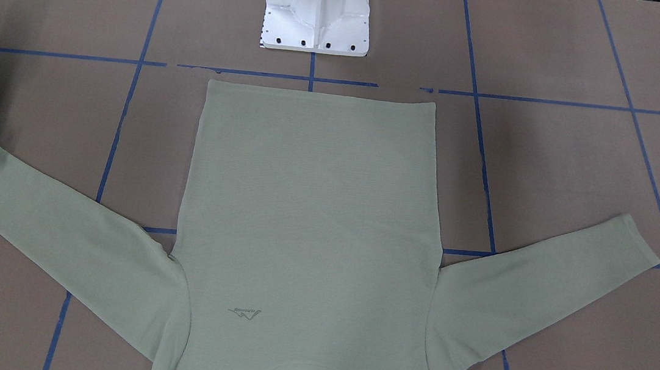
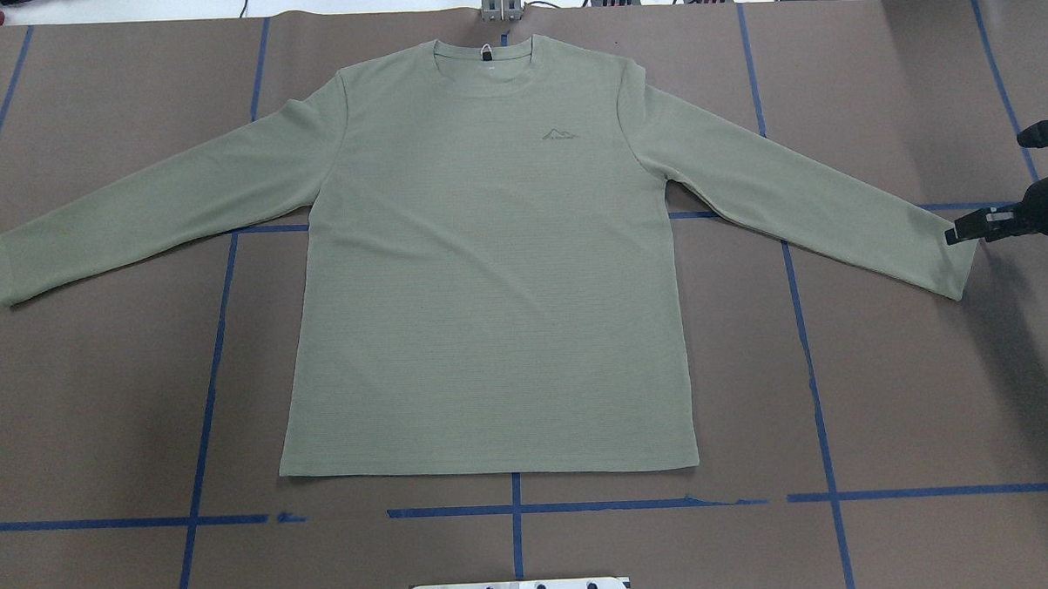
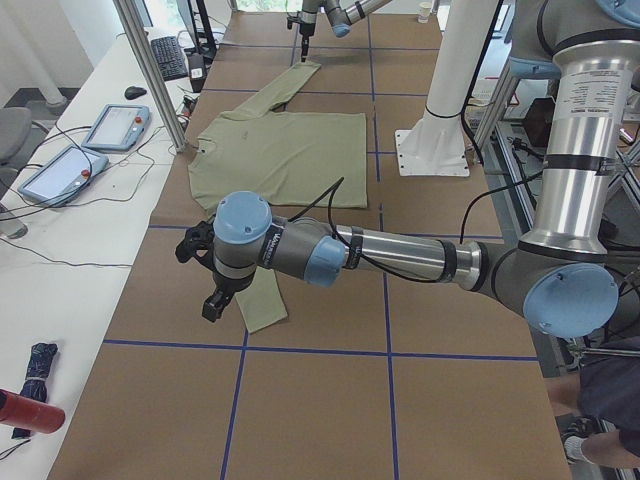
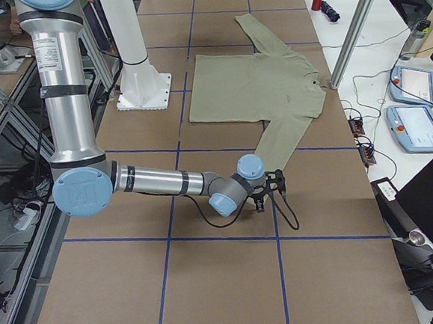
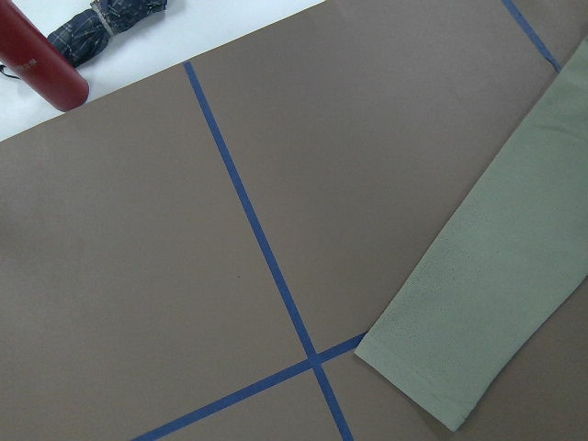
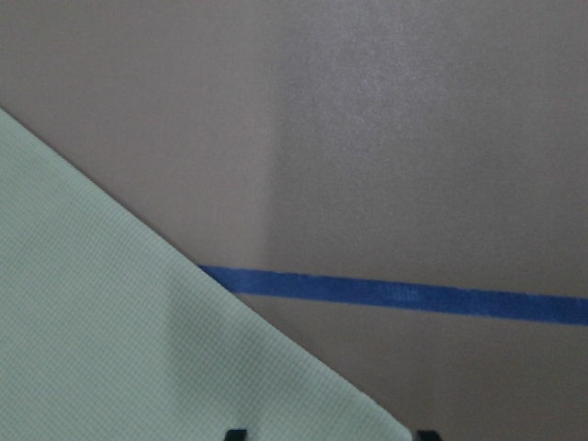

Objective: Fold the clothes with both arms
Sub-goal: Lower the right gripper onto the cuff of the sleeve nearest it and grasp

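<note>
Brown table (image 2: 885,386): sage shirt (image 2: 489,287) lies flat; right gripper (image 2: 953,234) spread wide astride the right-edge cuff (image 2: 950,271); left gripper (image 3: 212,308) spread cannot be told.

shirt (image 2: 489,287) — matt knit cloth | table cover (image 2: 885,386) — matt brown paper

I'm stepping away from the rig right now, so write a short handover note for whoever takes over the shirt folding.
Left gripper: beside the left sleeve cuff, apparently off the cloth. Whether it is open or shut cannot be told.
Right gripper: open, low at the right sleeve cuff, with the cuff's edge between its fingertips. It has not yet closed on it.
Sage-green shirt: flat on the table, front up, both sleeves spread wide, neck away from the robot.
Done: nothing folded.
Left: probably grip both cuffs, fold the sleeves in, then fold the body.
</note>
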You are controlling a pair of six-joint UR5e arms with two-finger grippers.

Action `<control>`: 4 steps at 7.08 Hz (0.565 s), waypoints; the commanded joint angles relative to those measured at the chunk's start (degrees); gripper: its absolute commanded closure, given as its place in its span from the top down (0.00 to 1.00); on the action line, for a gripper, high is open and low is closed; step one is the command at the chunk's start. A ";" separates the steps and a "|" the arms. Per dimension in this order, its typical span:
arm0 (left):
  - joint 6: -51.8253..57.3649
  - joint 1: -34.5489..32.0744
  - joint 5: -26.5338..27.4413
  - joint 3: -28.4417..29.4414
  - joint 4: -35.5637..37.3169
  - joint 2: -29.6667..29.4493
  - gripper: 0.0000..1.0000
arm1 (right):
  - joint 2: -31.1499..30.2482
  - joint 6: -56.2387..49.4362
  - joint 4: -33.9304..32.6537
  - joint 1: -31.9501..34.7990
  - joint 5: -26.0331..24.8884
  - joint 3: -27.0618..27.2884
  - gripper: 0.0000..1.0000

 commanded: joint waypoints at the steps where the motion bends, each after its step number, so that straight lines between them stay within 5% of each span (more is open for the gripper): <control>1: -0.02 0.00 -0.05 0.02 0.00 0.00 1.00 | 0.00 -0.01 0.00 -0.23 -0.08 -0.92 0.64; 3: 0.07 0.00 -0.05 -0.07 0.00 0.09 1.00 | 0.18 -0.01 0.00 -0.23 -0.08 -0.92 0.53; 4: 0.07 0.00 -0.05 -0.07 0.00 0.18 1.00 | 0.62 -0.01 0.00 -0.23 -0.08 -0.83 0.12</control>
